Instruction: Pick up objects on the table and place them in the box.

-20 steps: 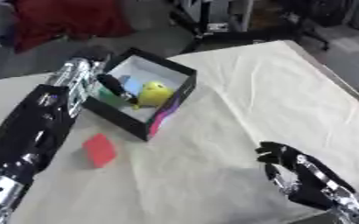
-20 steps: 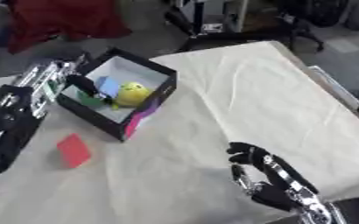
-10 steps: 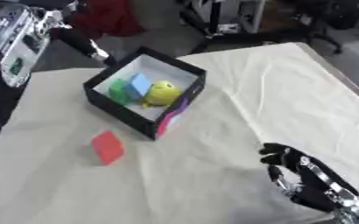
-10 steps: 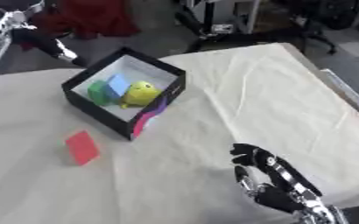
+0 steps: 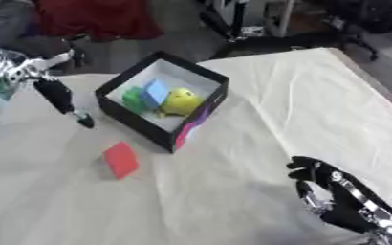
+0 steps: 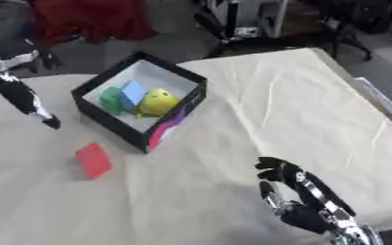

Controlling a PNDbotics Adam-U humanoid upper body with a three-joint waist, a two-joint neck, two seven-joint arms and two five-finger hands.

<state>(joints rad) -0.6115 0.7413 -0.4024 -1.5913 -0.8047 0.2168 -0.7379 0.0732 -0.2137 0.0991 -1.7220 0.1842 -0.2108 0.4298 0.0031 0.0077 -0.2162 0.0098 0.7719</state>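
A black box (image 5: pixel 134 126) with a white inside stands on the cream-covered table, left of centre. In it lie a green block (image 5: pixel 133 99), a blue block (image 5: pixel 156 92) and a yellow rounded thing (image 5: pixel 180 101). On the cloth in front of the box's left corner lies a red block (image 5: pixel 120 160). My left hand (image 5: pixel 55 92) hangs open to the left of the box, one dark finger pointing down, with nothing in it. At the lower right, my right hand (image 5: pixel 337 198) rests open with its fingers pointing left, far from the box.
The cloth is wrinkled and runs to the table's right edge (image 5: pixel 382 93). Beyond the far edge are a red cloth (image 5: pixel 95 19) and dark chairs and stands (image 6: pixel 258 24).
My left hand was over the box; it has pulled back up and to the left, and a blue block now lies inside. The view has shifted. The right hand has stayed put.
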